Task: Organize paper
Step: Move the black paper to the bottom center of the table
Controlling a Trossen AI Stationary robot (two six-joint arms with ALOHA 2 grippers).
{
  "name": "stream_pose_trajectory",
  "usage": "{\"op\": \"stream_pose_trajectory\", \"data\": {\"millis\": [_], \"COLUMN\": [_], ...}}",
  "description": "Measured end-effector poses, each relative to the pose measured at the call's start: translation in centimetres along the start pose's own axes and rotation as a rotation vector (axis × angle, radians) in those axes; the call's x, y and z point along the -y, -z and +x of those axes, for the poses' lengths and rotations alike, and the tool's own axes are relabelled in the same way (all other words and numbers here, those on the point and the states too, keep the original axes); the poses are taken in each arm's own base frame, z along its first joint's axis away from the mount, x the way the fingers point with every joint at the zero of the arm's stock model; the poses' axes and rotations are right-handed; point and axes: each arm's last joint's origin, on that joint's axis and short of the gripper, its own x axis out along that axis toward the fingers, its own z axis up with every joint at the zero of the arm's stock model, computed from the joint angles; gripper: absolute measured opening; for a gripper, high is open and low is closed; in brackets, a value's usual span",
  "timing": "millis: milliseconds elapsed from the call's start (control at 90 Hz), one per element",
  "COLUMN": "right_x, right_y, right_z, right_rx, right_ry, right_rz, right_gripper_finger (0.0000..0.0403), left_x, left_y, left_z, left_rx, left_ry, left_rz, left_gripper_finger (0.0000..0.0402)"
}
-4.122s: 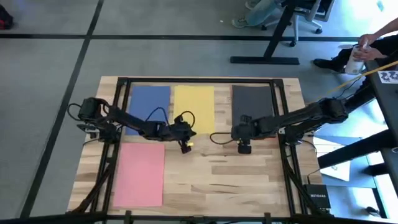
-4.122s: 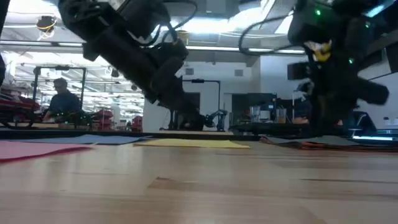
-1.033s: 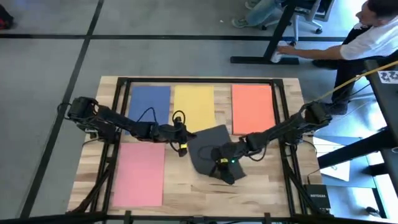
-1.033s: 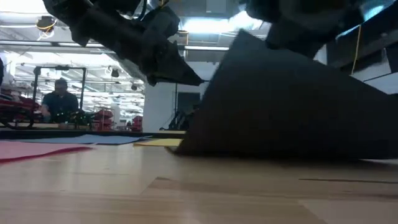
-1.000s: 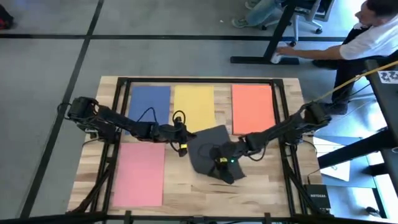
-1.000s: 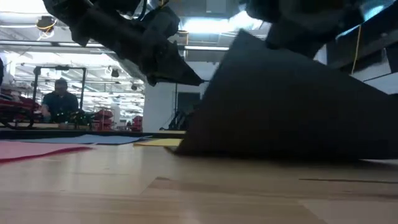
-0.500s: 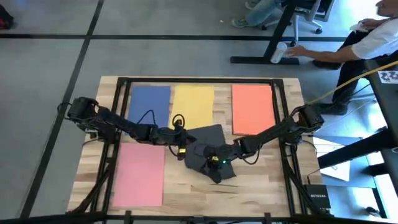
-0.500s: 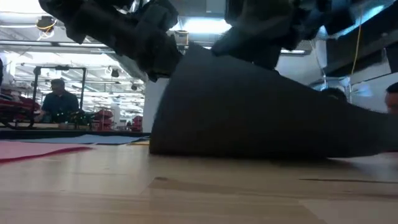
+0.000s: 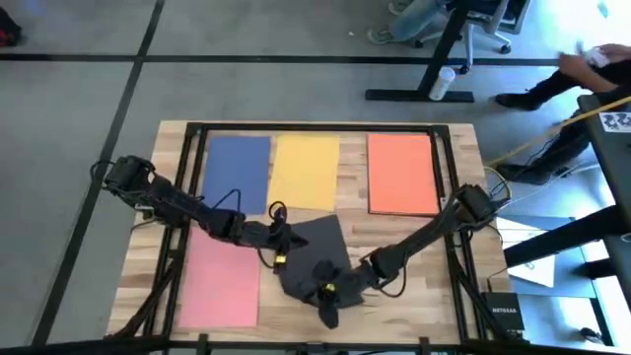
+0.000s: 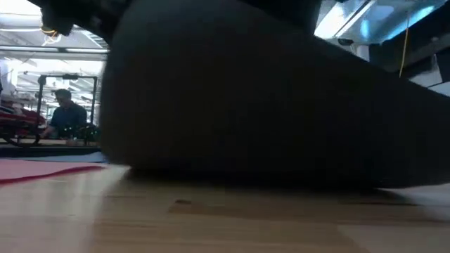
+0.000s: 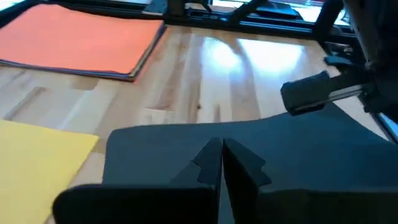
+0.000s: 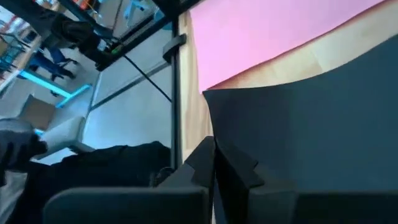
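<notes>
The dark grey paper [image 9: 315, 251] is held between my two grippers at the table's near middle, just right of the pink paper [image 9: 221, 276]. In the low view the dark grey paper [image 10: 267, 98] fills most of the picture. My left gripper [image 9: 279, 258] is shut on its left edge. My right gripper [image 9: 325, 299] is shut on its near end. The blue paper [image 9: 237, 170], the yellow paper [image 9: 307, 172] and the orange paper [image 9: 402, 173] lie flat in a row along the far side. My left gripper pinches the dark grey paper's left edge [image 11: 211, 144] between its two fingers, coming nearly level from the table's left. The sheet spreads away beyond the fingers, bowed upward. My right gripper pinches the sheet's near edge [image 12: 219, 140] between its two fingers, close to the corner [image 12: 206, 94] next to the pink paper [image 12: 267, 31]. The fingers come from the right, slanting low. In the low view the sheet's lower edge [image 10: 246, 177] sits at the table top.
A black metal frame [image 9: 192, 177] runs around the wooden table [image 9: 414, 266]. The orange paper [image 11: 74, 37] lies on a thin stack. Off the table at the far right are a person's arm [image 9: 592, 61], a desk leg and a white bottle [image 9: 446, 81].
Both grippers have moved toward the table's near edge and to the left, staying shut on the dark grey paper. The sheet has travelled with them from the table's middle to beside the pink paper, closer to the low camera.
</notes>
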Motion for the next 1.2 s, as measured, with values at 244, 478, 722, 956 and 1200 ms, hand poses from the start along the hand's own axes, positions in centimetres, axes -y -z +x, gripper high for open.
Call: {"op": "stream_pose_trajectory", "data": {"millis": [244,478,722,956,1200], "right_x": [-1.6,-2.7,-1.2,0.0,1.8], "right_y": [-1.3,-1.4,0.6,2.6,4.8], "right_z": [0.6,0.1,-1.7,-2.2,-1.3], "right_rx": [0.007,-0.159,-0.397,-0.441,-0.467], "right_ry": [-0.039,0.039,0.382,0.503,0.521], "right_rz": [-0.025,-0.158,-0.181,-0.148,-0.086], "right_gripper_finger": [0.0095,0.0088,0.0010,0.0001,0.0000], "left_x": [1.6,2.0,1.3,1.2,1.9], "left_y": [1.2,2.8,4.5,5.6,5.1], "left_z": [-0.7,-1.4,-0.5,0.2,0.3], "left_rx": [-0.078,-0.198,-0.266,-0.292,-0.245], "left_ry": [0.039,-0.048,-0.140,-0.162,-0.126], "left_rz": [0.006,0.006,-0.024,-0.052,-0.061], "left_gripper_finger": [0.0000,0.0000,0.0000,0.0000,0.0000]}}
